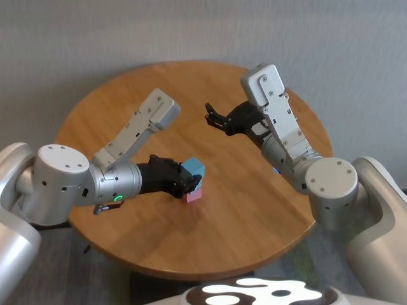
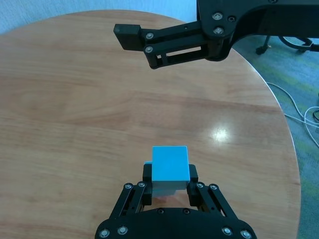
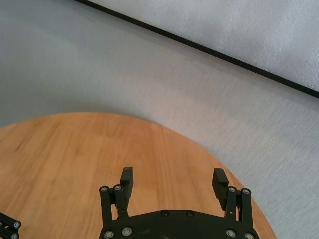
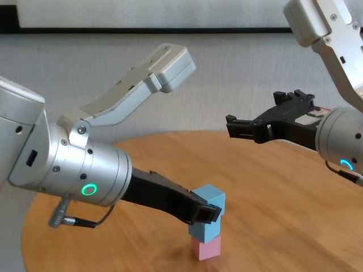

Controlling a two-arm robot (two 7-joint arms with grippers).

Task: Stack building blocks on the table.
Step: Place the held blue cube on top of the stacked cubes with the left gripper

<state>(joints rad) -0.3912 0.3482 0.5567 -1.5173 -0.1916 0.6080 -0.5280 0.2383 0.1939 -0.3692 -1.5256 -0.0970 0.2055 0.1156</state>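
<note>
Round wooden table (image 1: 254, 210) carries a stack of 3 blocks near its front middle: pink block (image 4: 205, 247) lowest, 2 light blue blocks above. Left gripper (image 4: 211, 213) is clamped on the top blue block (image 2: 169, 164). Right gripper (image 3: 173, 183) hovers spread apart, well away.

Round wooden table (image 1: 254, 216) with light-brown grain, pink block (image 4: 205, 248) resting directly on its top toward the near edge, blue blocks (image 4: 207, 215) stacked above it
</note>
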